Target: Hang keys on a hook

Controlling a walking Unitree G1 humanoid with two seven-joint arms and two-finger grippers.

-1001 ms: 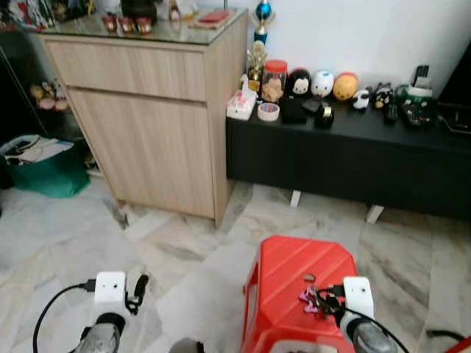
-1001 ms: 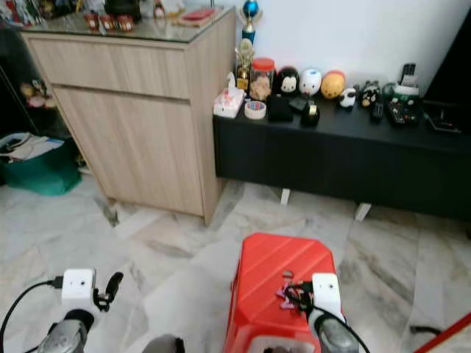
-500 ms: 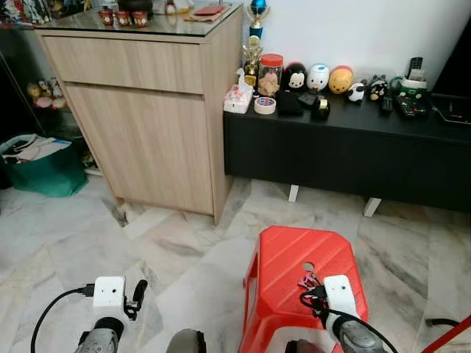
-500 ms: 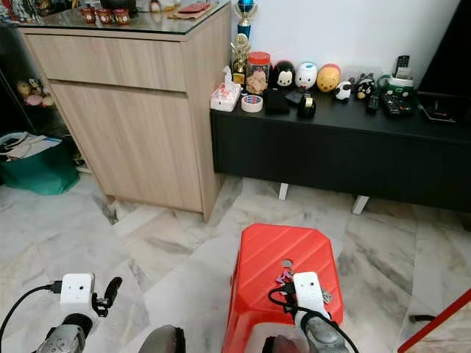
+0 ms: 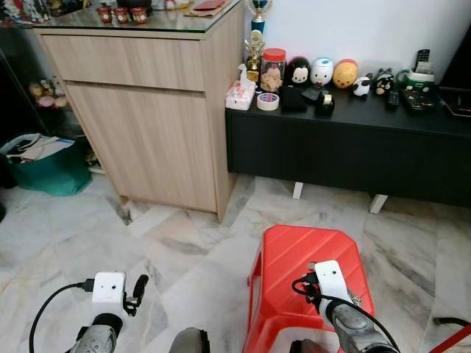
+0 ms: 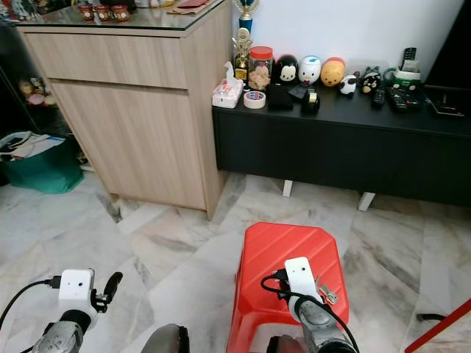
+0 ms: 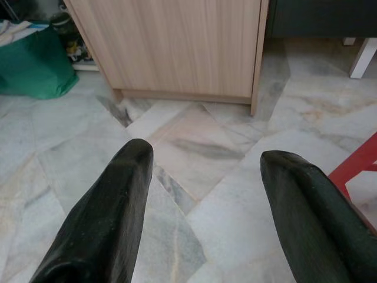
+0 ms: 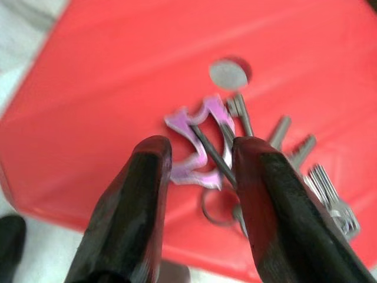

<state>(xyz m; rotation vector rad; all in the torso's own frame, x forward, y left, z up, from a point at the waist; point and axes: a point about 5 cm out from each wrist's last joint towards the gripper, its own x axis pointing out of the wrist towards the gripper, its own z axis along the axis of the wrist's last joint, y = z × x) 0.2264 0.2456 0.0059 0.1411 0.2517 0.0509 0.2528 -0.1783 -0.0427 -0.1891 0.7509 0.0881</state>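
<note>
A bunch of keys with a purple fob [image 8: 203, 135] lies on top of a red plastic stool [image 5: 294, 250], beside the small round hole in its seat. My right gripper [image 8: 197, 159] is down over the stool. Its two black fingers [image 8: 147, 177] press the purple fob and key ring from both sides, shut on them. A few silver key blades [image 6: 327, 294] stick out beside the right wrist. My left gripper [image 7: 203, 159] hangs open and empty above the marble floor, to the left of the stool.
A tall light-wood cabinet [image 5: 147, 110] stands at the back left. Next to it a low black console [image 5: 353, 147] carries figurines, a jar and a tape roll. A green bag [image 5: 44, 169] sits on the floor at far left. Marble floor [image 5: 184, 243] surrounds the stool.
The right gripper has moved forward over the keys, which lay just ahead of it, and its fingers have come onto the fob. The view has shifted a little. The left arm stays put.
</note>
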